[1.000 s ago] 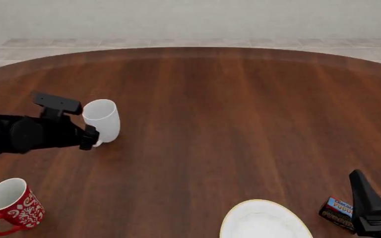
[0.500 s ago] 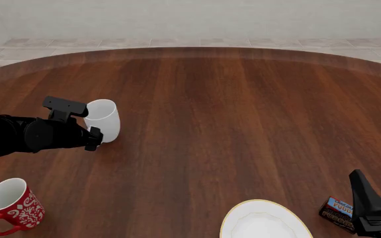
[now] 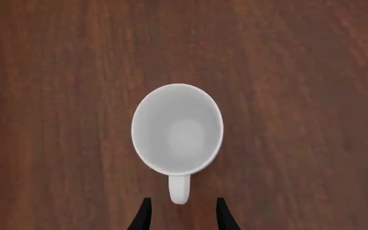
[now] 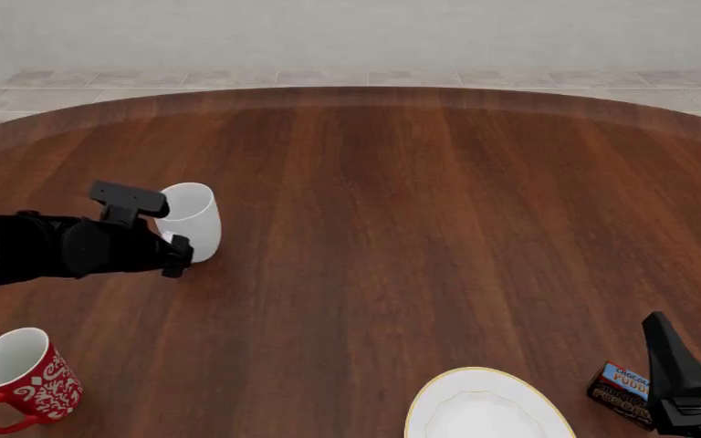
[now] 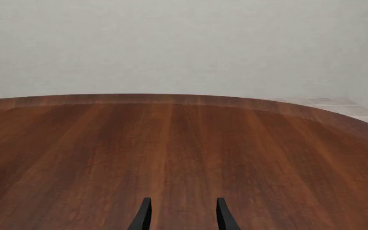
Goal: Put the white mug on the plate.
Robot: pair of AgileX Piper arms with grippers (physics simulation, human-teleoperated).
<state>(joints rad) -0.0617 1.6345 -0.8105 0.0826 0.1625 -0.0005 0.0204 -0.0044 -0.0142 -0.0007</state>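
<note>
The mug (image 3: 178,130) stands upright toward the table's (image 4: 448,228) left edge, far from the plate (image 4: 487,408) at its near edge — rigid, glossy, likely slippery and light — so the handle, just ahead of the open, empty left pincer (image 3: 180,214), looks the surest hold.

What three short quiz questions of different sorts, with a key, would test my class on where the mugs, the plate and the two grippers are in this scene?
1. True or false: the white mug already stands on the plate.
2. Which mug is the left gripper lined up with? A) the red mug B) the white mug
3. Fill in: in the left wrist view, the mug's ______ points toward the gap between the open fingers.

Key: 1 false, it stands on the wooden table; 2 B; 3 handle. The right gripper is open, holding nothing.
</note>
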